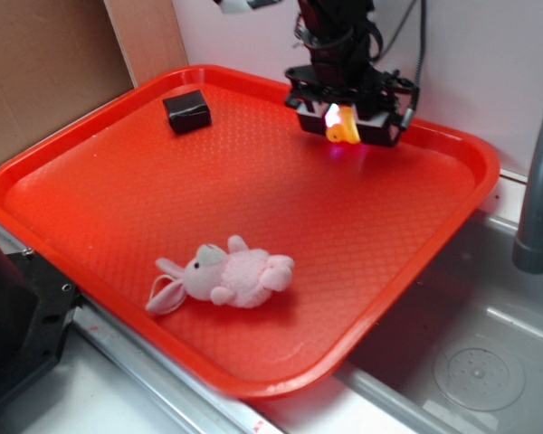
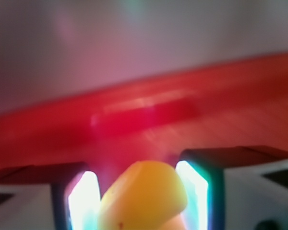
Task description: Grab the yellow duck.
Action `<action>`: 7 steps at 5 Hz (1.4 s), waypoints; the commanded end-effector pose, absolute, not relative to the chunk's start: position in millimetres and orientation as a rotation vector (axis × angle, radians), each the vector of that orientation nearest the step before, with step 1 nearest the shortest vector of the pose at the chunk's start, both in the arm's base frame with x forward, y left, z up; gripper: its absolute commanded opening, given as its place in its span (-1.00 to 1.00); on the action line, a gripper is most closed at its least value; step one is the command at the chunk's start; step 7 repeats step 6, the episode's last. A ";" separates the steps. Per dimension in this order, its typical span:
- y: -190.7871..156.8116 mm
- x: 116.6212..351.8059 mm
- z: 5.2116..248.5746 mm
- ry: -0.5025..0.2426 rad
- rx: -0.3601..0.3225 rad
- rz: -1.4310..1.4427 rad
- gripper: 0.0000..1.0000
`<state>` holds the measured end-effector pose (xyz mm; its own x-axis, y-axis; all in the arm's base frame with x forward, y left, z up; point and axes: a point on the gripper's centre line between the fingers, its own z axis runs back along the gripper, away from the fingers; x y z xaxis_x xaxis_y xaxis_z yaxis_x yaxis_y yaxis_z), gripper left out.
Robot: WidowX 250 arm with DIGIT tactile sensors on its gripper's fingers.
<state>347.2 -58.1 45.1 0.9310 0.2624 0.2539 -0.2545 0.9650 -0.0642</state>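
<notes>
Exterior: black claw (image 1: 348, 122) at far edge of red plastic tray (image 1: 452, 208), clamped on tiny glossy yellow rubber duck (image 1: 343, 127). Small black block (image 1: 186, 110) far left; pink plush bunny (image 1: 224, 278) lying near front.

Wrist: duck (image 2: 144, 196) wedged between both fingers (image 2: 194, 191), blurred.

no readable text, labels or numbers

The duck (image 1: 342, 126), small, glossy and yellow-orange, sits clamped between the gripper's (image 1: 344, 120) two fingers (image 2: 81, 201), its rounded body filling the gap and touching both pads, its underside poking out below the fingertips.
</notes>
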 end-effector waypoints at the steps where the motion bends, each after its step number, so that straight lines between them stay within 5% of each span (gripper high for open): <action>1: -39.8 290.4 134.0 -0.219 -0.107 0.333 -1.00; 2: -20.9 244.3 162.0 -0.154 -0.126 0.343 -1.00; 4: -20.0 171.9 191.9 -0.186 -0.104 0.353 -1.00; 7: -23.9 165.3 188.4 -0.183 -0.111 0.358 -1.00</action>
